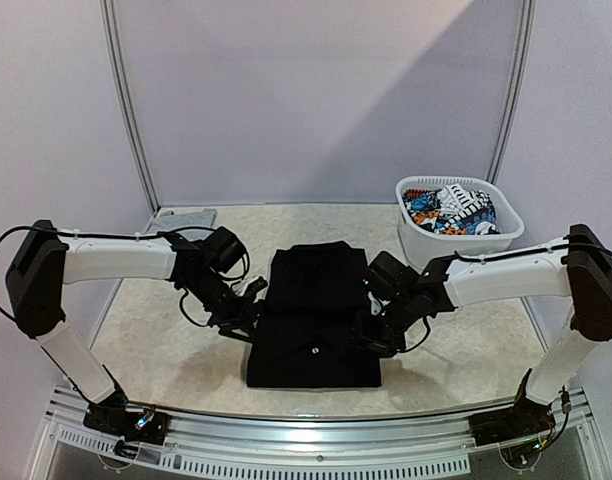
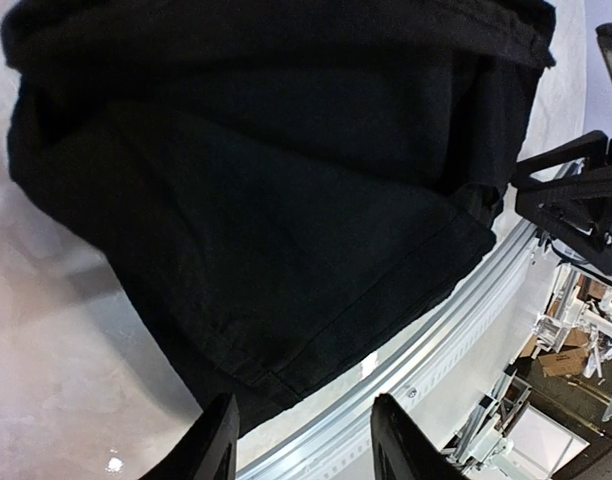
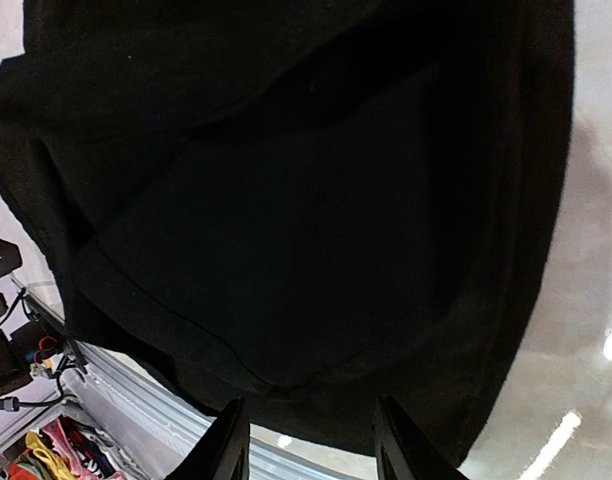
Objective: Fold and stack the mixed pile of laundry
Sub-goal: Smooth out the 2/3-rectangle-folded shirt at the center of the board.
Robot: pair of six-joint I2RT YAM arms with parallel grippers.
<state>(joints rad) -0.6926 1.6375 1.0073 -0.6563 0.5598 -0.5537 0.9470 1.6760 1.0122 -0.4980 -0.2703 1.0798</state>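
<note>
A large black garment (image 1: 314,312) lies folded into a rectangle at the middle of the table. My left gripper (image 1: 248,318) hovers at its left edge, and my right gripper (image 1: 374,335) at its right edge. In the left wrist view the left gripper (image 2: 306,442) stands open, with only table and rail between its fingers and the black garment (image 2: 266,200) just ahead. The right gripper (image 3: 311,447) is open too, over the hem of the black garment (image 3: 306,200). A folded light grey top (image 1: 182,217) lies at the back left. A printed piece (image 1: 450,210) sits in the basket.
The white plastic laundry basket (image 1: 416,240) stands at the back right, close behind the right arm. A metal rail (image 1: 316,425) runs along the table's near edge, just beyond the garment's front hem. Grey walls close off the back.
</note>
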